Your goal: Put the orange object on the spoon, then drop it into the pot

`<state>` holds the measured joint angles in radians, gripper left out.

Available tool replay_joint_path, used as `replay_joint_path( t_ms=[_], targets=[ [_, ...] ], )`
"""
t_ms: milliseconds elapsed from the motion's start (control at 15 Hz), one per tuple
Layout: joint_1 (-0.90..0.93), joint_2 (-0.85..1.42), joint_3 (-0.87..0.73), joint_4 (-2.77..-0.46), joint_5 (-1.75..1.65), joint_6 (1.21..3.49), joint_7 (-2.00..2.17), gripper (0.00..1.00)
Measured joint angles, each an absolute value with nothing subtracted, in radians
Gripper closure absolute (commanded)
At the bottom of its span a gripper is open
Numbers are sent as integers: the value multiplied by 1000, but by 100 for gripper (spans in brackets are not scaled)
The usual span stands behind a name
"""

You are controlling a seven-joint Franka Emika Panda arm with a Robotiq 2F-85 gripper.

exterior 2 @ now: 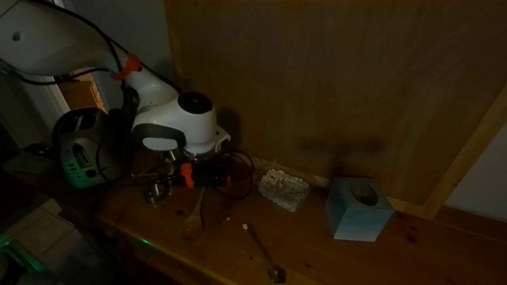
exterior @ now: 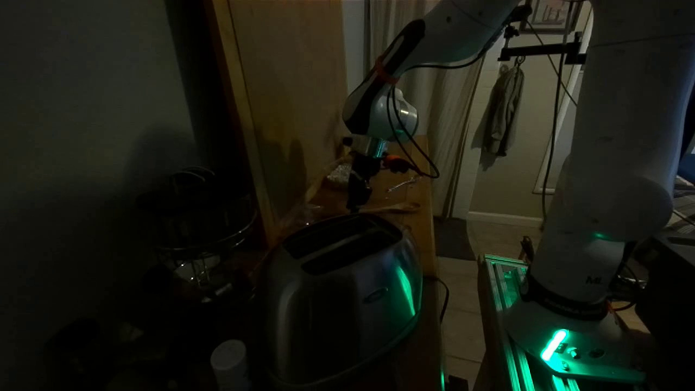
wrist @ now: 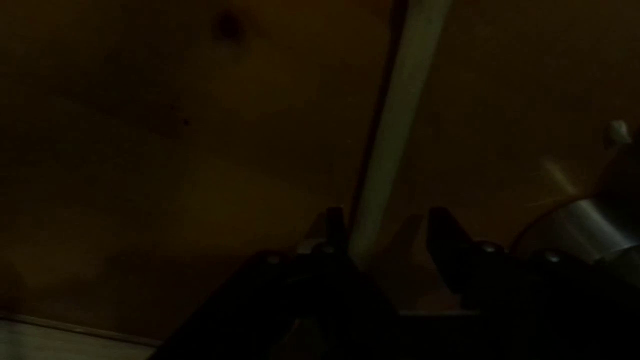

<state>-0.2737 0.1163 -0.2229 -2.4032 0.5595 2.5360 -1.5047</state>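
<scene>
A wooden spoon [exterior 2: 194, 222] lies on the wooden tabletop; it also shows in an exterior view [exterior: 399, 208]. A faint orange patch [exterior 2: 191, 230] shows in its bowl, but it is too dark to tell whether this is the orange object. My gripper [wrist: 386, 212] is open in the wrist view. The spoon's handle [wrist: 400, 110] runs between the fingertips, nearer the left finger. I cannot tell whether they touch. The gripper [exterior: 355, 203] points down at the table in an exterior view. A small shiny metal pot [exterior 2: 154, 192] stands beside the spoon, and in the wrist view [wrist: 585, 230] at right.
A large toaster [exterior: 342, 298] stands near the arm. A clear container of white pieces [exterior 2: 283, 190] and a blue tissue box [exterior 2: 358, 221] stand by the wooden panel. A metal spoon [exterior 2: 261, 247] lies near the front edge. The room is very dark.
</scene>
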Motion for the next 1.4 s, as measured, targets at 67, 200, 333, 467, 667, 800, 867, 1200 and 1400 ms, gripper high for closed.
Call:
replay_joint_path(
  t_ms=[67, 200, 333, 467, 667, 800, 867, 1200, 1400],
  targets=[
    [-274, 120, -222, -2403, 559, 2544, -1505, 58],
    [-275, 125, -221, -2402, 559, 2552, -1504, 59],
    [-278, 127, -221, -2402, 559, 2553, -1503, 76],
    [-282, 128, -221, -2402, 559, 2553, -1502, 85],
    [-286, 128, -221, -2401, 559, 2553, -1500, 98],
    [-288, 129, -221, -2400, 559, 2553, -1497, 94],
    [-288, 129, -221, -2400, 559, 2553, -1497, 93],
    [-289, 129, -221, -2400, 558, 2553, -1496, 60],
    [-289, 130, -222, -2399, 549, 2553, -1493, 41]
  ],
)
